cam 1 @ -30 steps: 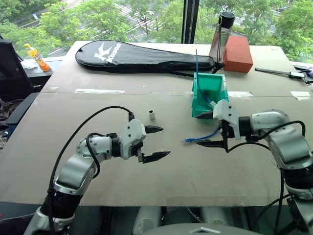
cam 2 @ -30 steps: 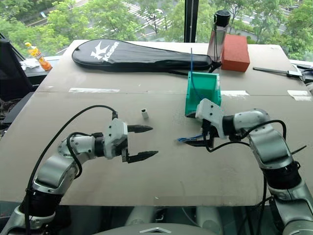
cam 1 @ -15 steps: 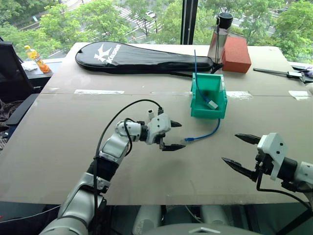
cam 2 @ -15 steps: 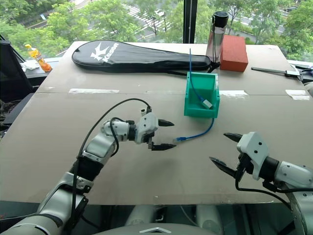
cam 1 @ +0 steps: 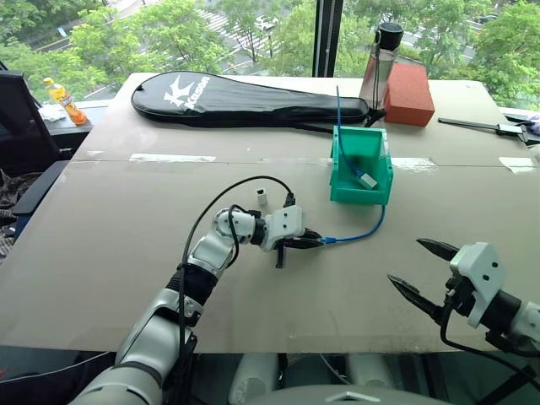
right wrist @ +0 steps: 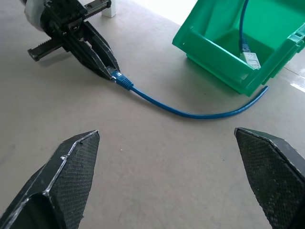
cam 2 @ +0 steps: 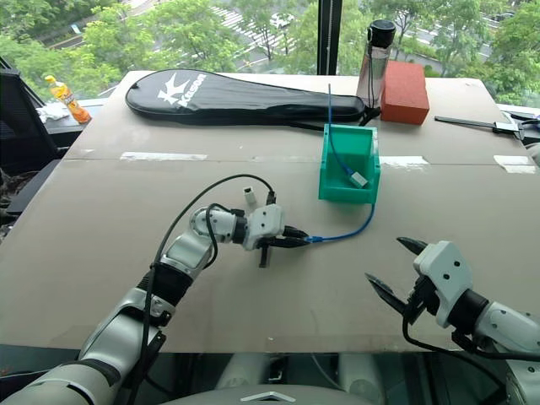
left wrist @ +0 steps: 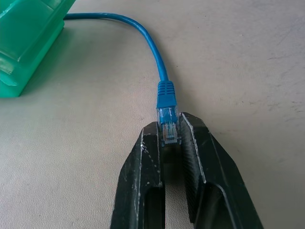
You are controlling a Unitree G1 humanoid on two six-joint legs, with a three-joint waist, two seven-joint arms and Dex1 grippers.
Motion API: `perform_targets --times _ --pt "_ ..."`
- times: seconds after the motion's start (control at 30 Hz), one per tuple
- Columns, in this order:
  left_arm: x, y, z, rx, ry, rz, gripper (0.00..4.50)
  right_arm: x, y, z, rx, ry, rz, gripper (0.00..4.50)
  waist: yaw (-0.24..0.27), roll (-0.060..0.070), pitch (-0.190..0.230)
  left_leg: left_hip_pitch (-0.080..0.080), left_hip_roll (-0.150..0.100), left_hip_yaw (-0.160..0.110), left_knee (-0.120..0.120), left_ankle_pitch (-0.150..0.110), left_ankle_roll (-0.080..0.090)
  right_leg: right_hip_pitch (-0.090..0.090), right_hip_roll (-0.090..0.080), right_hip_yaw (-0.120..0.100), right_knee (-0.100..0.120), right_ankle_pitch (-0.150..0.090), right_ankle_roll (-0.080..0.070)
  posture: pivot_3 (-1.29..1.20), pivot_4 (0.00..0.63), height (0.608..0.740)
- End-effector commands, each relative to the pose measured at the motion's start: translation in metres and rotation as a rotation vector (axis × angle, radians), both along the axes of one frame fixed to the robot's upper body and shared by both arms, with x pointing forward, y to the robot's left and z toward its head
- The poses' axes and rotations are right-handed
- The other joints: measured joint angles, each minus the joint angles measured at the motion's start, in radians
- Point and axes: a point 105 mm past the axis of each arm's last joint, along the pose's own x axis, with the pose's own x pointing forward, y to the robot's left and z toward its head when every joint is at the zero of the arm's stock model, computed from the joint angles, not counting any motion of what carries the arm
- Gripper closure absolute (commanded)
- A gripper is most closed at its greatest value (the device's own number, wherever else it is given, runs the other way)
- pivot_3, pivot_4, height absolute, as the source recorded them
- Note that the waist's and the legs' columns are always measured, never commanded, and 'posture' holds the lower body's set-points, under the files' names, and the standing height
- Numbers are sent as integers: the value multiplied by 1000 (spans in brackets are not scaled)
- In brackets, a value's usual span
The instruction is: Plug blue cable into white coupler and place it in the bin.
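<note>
Blue cable (left wrist: pixel 157 57) | plug pinched between left fingers (left wrist: pixel 195 157) | right fingers (right wrist: pixel 71 167) wide, apart

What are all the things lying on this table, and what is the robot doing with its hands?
blue cable: one, bright blue, curving on the table from the bin's front; its plug is pinched by the left hand.
white coupler: one, white, standing just behind the left hand.
bin: one, teal green, mid-table; a second blue cord with a white block sits inside.
racket bag: one, black, far side.
bottle: one, clear with black cap, far right.
brick-like block: one, red, beside the bottle.
drink bottle: one, orange, on a side desk at far left.
left gripper: fingers shut on the plug.
right gripper: fingers wide open, holding nothing.
</note>
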Motion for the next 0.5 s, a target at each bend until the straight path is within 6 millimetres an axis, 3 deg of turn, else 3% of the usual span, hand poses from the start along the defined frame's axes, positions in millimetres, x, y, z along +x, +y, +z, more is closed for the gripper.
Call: perform_targets --times 0.03,0.13,0.23,0.33,0.5 --pt "-6 -9 31 -146 -58 -46 4452 -1 20 10 234 43 -34 0 0 0 0 0 0 0 0 0 0 0 0 0 0 0 0 0 150 740" --pt "-15 -19 62 -256 -158 -105 4452 6 34 11 465 120 -91 0 -1 0 0 -1 2 -1 0 0 0 -1 -1 0 0 1 0 0 150 740" --pt "-18 -27 81 -317 -207 -110 4452 11 41 12 609 165 -124 0 2 0 0 -2 1 -3 0 0 0 0 -3 0 0 0 -1 0 150 740" --pt "-17 -36 102 -388 -280 -92 4452 18 49 25 760 162 -139 0 -1 0 0 -2 0 -3 0 0 0 0 -3 0 0 0 -1 0 150 740" --pt "-17 -38 114 -424 -359 -80 4452 31 61 45 939 169 -127 0 -4 0 0 -1 0 -2 1 0 0 0 0 0 0 2 2 0 150 740"
